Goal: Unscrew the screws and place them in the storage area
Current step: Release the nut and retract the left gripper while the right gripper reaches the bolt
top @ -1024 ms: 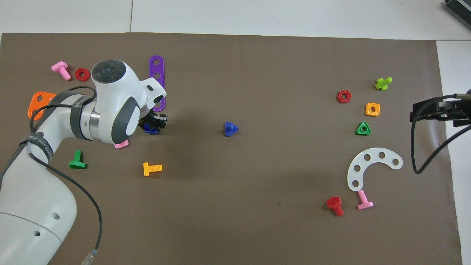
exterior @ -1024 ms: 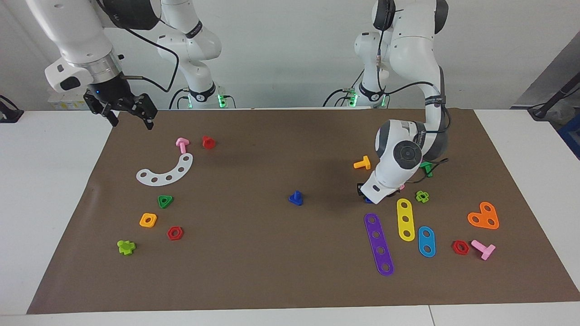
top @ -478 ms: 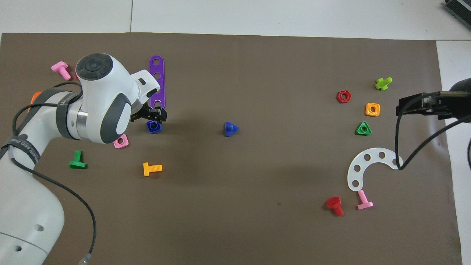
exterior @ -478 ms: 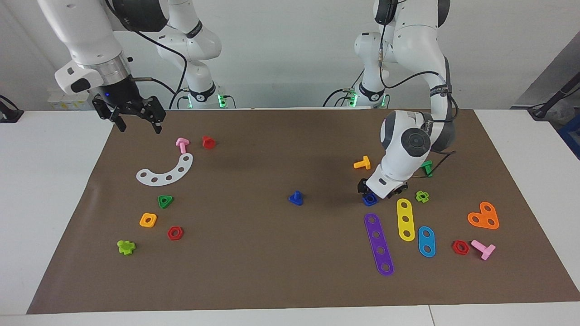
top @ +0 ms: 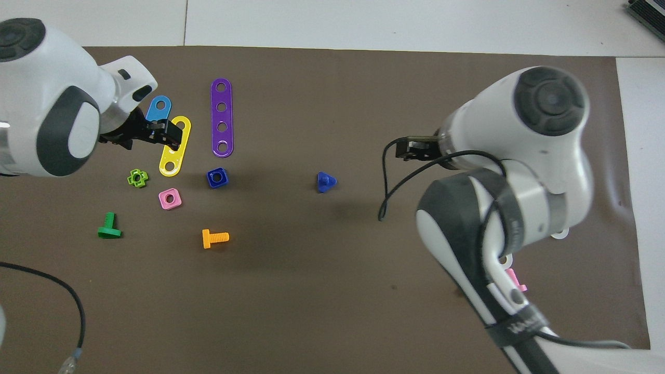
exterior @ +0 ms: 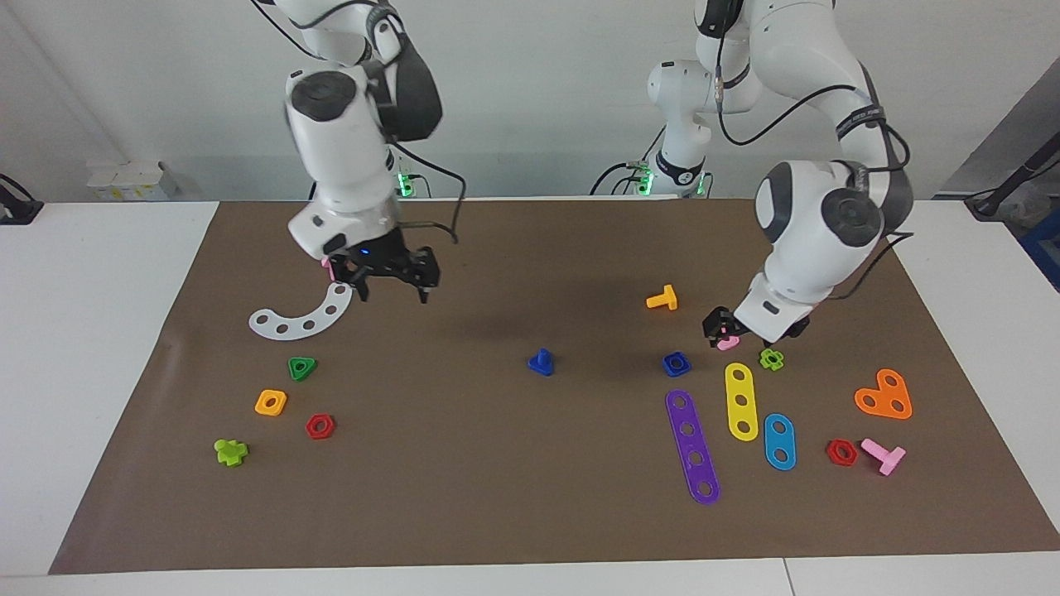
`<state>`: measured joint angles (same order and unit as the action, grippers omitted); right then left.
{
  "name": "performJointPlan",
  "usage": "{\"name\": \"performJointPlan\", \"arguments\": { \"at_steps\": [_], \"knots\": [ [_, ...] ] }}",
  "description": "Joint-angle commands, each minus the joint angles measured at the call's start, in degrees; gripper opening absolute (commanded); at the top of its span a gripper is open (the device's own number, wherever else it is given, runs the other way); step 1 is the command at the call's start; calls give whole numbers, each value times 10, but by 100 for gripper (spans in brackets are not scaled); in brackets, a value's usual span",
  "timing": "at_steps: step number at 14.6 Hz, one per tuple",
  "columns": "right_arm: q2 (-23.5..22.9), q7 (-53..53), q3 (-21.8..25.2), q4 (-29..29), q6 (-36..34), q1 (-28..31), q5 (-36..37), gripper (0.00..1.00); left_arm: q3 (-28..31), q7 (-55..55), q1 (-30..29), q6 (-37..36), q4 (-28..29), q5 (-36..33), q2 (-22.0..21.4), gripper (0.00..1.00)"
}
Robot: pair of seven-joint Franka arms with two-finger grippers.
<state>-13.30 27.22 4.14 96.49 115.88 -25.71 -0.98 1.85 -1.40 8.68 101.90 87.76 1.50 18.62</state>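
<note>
The dark band (top: 514,328) round my right arm carries white lettering too small for me to read. My right pincer (exterior: 392,285) hangs released and empty over the brown paper mat (exterior: 497,480), high up and well toward mid-mat from the white curved four-hole plastic strip (exterior: 302,315). My left pincer (exterior: 722,328) hangs low over the yellow plastic strip toward my left arm's end of the table; I cannot tell whether it is released or clenched. A little farther out, the small dark-blue plastic bolt (exterior: 540,362) stands on its flat triangular head near mid-mat, stem up, well apart from both pincers, with the blue square plastic nut (exterior: 676,363) toward my left arm's end. The storage area (exterior: 248,364) holds the white strip, then farther out the green triangular nut (exterior: 302,367), orange square nut (exterior: 271,402) and red hexagonal nut (exterior: 320,426).
</note>
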Motion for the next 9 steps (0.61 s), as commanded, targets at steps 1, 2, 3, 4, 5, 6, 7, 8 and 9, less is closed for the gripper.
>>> {"name": "performJointPlan", "arguments": {
  "at_steps": [1, 2, 3, 4, 5, 6, 7, 8, 9],
  "knots": [
    [-58, 64, 1, -18, 69, -56, 7, 99, -4, 48, -45, -55, -31, -2, -10, 100],
    [-76, 77, 1, -20, 94, -75, 8, 99, -4, 59, -52, -61, -30, -2, -23, 100],
    [-88, 82, 1, -20, 105, -87, 12, 99, -4, 59, -58, -71, -30, -3, -33, 100],
    [-109, 89, 1, -24, 116, -107, 20, 99, -3, 59, -59, -85, -32, -10, -41, 100],
    [-139, 106, 1, -38, 123, -123, 31, 98, -3, 58, -59, -94, -32, -12, -51, 100],
    [-168, 114, 1, -61, 133, -128, 44, 94, -4, 58, -59, -98, -32, -11, -65, 100],
    [-180, 113, 1, -65, 149, -126, 55, 86, -5, 58, -59, -97, -30, -10, -83, 100],
    [-182, 110, 1, -64, 152, -122, 60, 78, -6, 58, -58, -97, -30, -9, -94, 100],
    [-184, 110, 1, -63, 153, -123, 60, 69, -7, 56, -56, -96, -29, -9, -103, 100]
  ]
}}
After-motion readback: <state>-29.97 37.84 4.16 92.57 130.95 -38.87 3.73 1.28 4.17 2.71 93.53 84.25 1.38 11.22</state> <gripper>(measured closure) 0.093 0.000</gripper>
